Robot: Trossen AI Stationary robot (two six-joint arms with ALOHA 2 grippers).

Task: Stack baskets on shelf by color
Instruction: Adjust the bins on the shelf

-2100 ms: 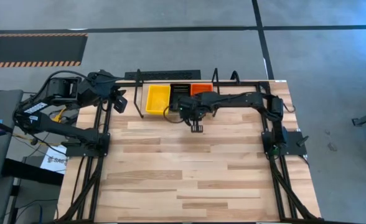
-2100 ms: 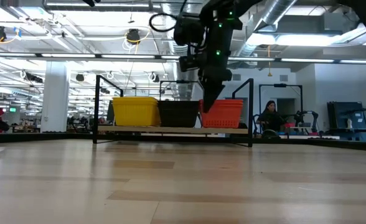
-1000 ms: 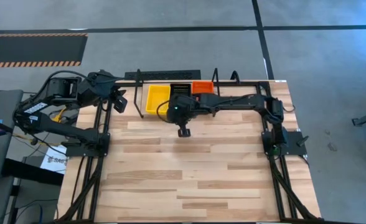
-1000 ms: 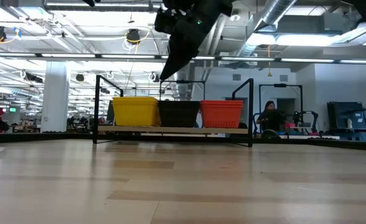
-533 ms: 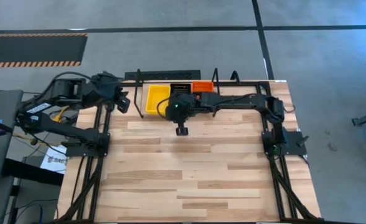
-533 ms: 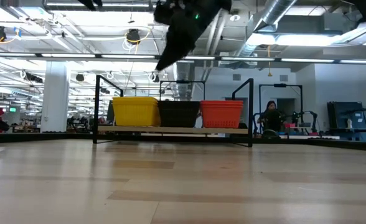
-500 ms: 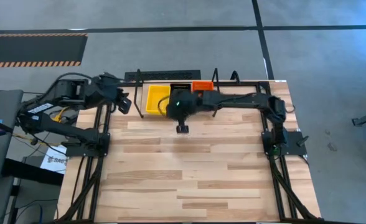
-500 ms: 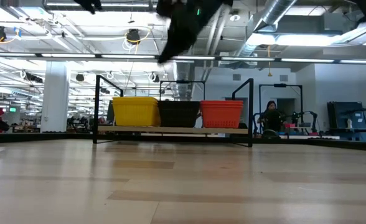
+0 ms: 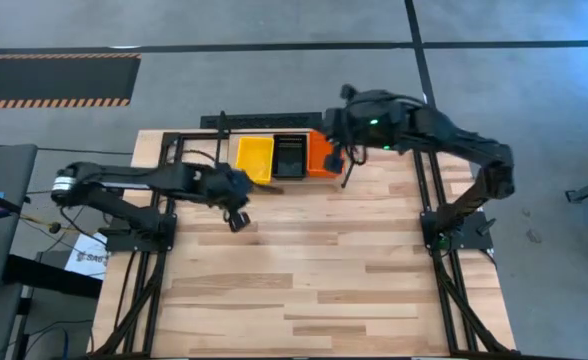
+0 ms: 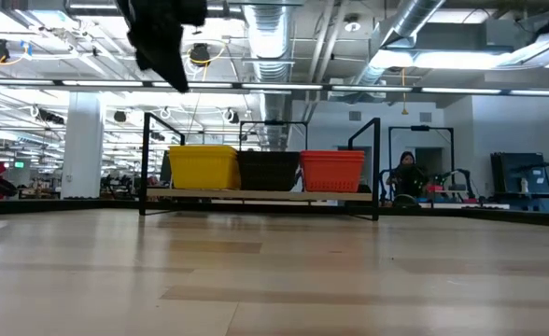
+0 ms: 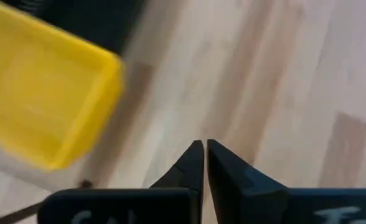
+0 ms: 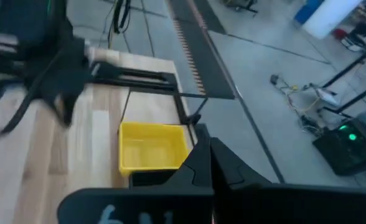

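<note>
Two pincers we see, both pressed together and empty: the left pincer (image 9: 237, 221) over the worktop (image 9: 314, 280) before the yellow basket (image 9: 254, 159), the right pincer (image 9: 346, 178) beside the orange basket (image 9: 322, 153). The shelf (image 10: 256, 195) carries yellow, black basket (image 10: 268, 171), orange. Only the low view shows a person (image 10: 407, 177) behind.

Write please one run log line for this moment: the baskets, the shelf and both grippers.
baskets: yellow, black, red side by side on shelf | left gripper: shut, empty, over table | right gripper: shut, empty, beside red basket
</note>
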